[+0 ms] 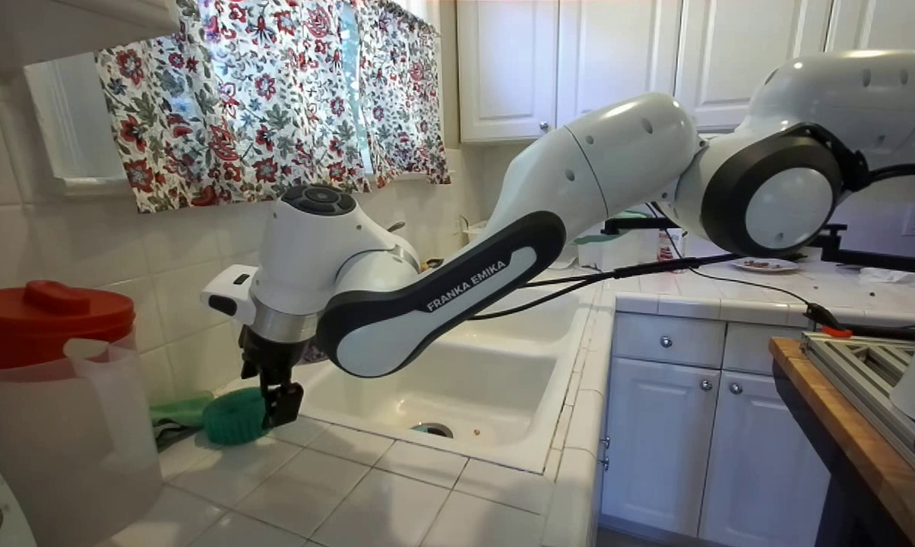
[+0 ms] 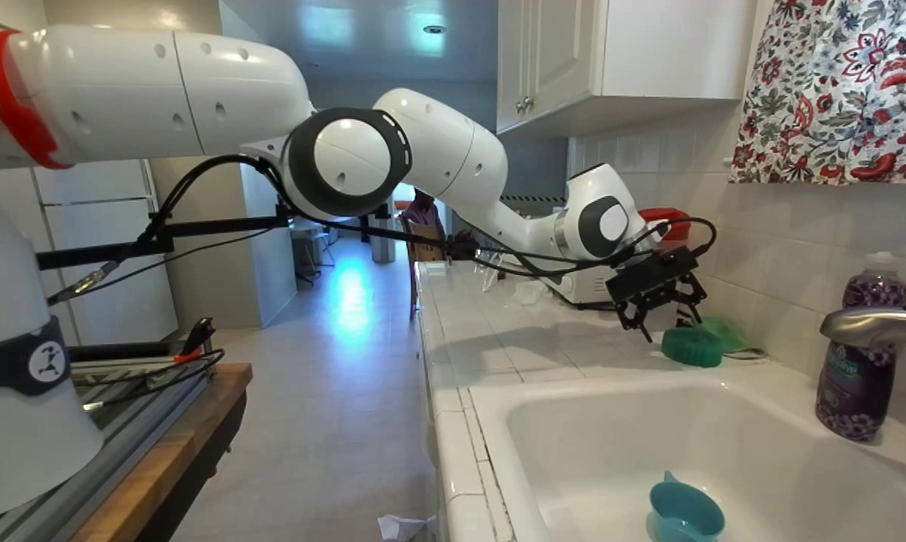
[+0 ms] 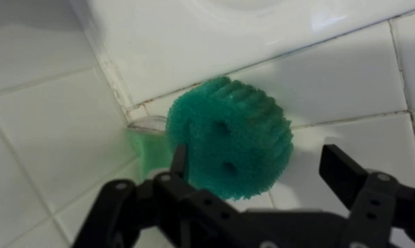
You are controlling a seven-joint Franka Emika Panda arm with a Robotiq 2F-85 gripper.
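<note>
Looking along the white arm [image 1: 617,167], I can read FRANKA EMIKA in pale capitals on its dark side panel [image 1: 465,286]. Its base [image 2: 31,444] wears a black band [image 2: 9,375] with a round white emblem [image 2: 47,363], and I can't make letters of the mark inside. Beside the faucet [image 2: 882,328] stands a purple-patterned soap bottle [image 2: 852,395]; there is printing on its label [image 2: 859,361], but it is too small for me to read.

Down by the sink [image 1: 495,450], the gripper [image 3: 255,155] hangs over the tiled counter [image 1: 351,486], its two fingers [image 3: 343,170] spread wide apart. Just below sits a round teal scrubber [image 3: 233,137], its edge ridged along one side, with two small dark holes in its face. In the wrist view the scrubber lies within the span of the fingers, yet much nearer to one: that fingertip overlaps the scrubber's margin, while the opposite one stands over white tile with a gap between. Whether the nearer fingertip actually touches it, I can't tell. In both exterior views the scrubber rests on the counter, close to the sink's rim and near the tiled wall [image 1: 191,251]. A lighter green thing [image 1: 182,410], hard to make out, lies right beside it on the wall side. Nearby on the counter is a big cloudy pitcher [image 1: 47,441] with a red lid [image 1: 51,319], and down in the sink sits a small turquoise cup [image 2: 684,516].
</note>
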